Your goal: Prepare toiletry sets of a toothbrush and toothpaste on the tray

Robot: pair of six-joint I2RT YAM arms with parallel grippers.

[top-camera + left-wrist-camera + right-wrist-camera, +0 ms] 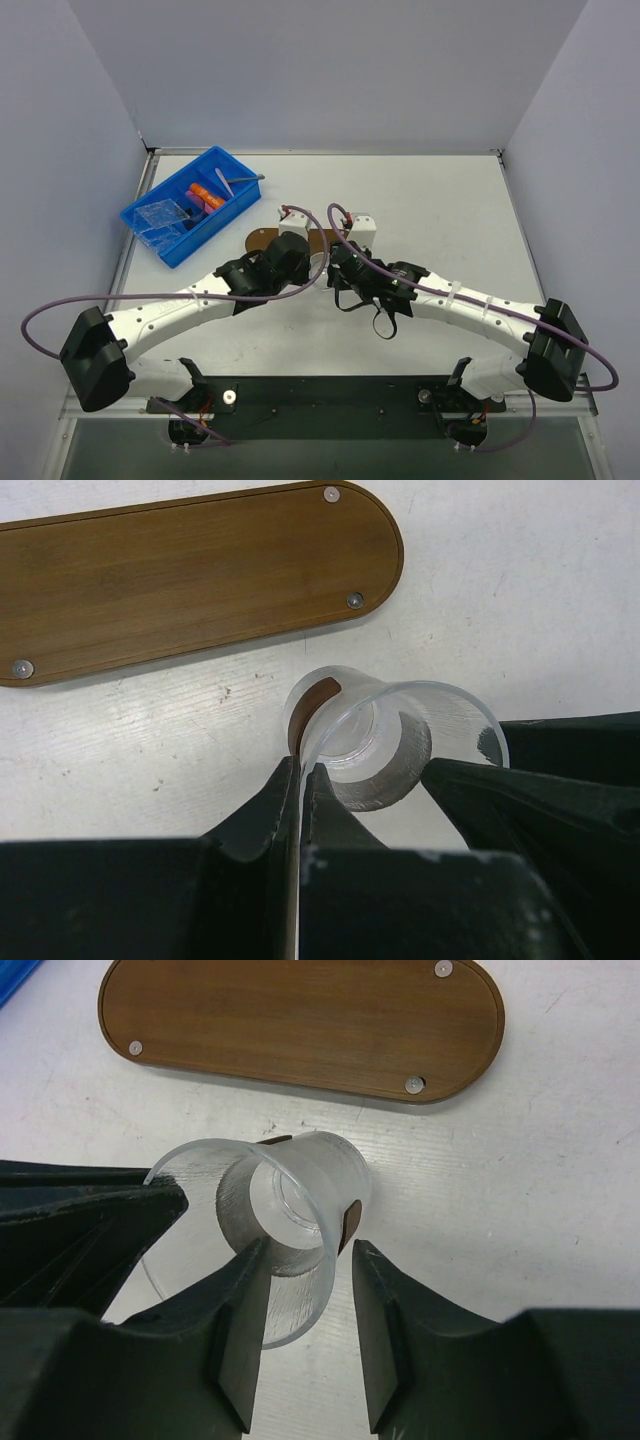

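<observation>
The dark-brown oval tray lies flat on the table, and the part I can see is bare; it also shows in the right wrist view and, partly under the arms, in the top view. A clear plastic cup sits just in front of it. My left gripper is shut on the cup's rim. My right gripper is open, its fingers either side of the cup's wall. Orange toothpaste tubes and a thin pale toothbrush lie in the blue bin.
The blue bin stands at the back left and also holds clear plastic bags. Both arms meet at the table's middle, with purple cables looping off them. Grey walls close in the back and sides.
</observation>
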